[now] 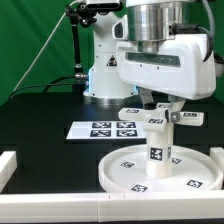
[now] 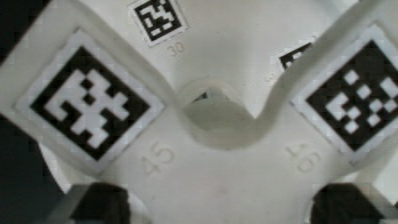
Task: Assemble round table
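Note:
The large rimmed round disc (image 1: 118,176) lies flat at the front of the table. The thick short cylinder (image 1: 157,152) stands upright on its middle. The small cross-shaped piece (image 1: 157,121) sits on top of the cylinder. My gripper (image 1: 160,106) comes straight down onto it. In the wrist view the cross-shaped piece (image 2: 214,130) fills most of the picture, with tagged arms on both sides. My gripper (image 2: 222,207) has its dark fingers (image 2: 89,205) on either side of the piece's body, and the jaws appear closed against it. The cylinder is hidden in the wrist view, but the disc shows behind the piece.
The marker board (image 1: 102,129) lies flat behind the disc, toward the exterior view's left. White border rails run along the left side (image 1: 8,165) and the front edge (image 1: 60,206). The arm's white base (image 1: 100,75) stands at the back.

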`<state>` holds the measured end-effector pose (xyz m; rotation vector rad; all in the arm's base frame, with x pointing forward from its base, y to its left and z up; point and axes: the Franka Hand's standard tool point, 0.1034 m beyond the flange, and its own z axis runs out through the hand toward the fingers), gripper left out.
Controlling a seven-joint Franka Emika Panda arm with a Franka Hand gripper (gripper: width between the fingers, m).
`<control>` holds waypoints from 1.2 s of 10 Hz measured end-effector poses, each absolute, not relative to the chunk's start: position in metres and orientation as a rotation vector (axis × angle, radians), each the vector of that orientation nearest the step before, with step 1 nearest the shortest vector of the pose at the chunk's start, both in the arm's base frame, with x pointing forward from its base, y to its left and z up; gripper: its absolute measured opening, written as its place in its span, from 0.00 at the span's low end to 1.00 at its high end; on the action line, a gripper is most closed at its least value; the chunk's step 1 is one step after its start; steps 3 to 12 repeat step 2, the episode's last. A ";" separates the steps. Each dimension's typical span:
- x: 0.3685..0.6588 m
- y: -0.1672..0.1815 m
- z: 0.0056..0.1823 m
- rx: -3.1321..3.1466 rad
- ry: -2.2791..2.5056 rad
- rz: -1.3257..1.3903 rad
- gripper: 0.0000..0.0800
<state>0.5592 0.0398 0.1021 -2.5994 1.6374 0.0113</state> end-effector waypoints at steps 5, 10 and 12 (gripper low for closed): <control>0.560 0.040 0.125 -2.611 1.587 0.013 0.77; 0.560 0.040 0.125 -2.611 1.587 0.013 0.77; 0.560 0.040 0.125 -2.611 1.587 0.013 0.77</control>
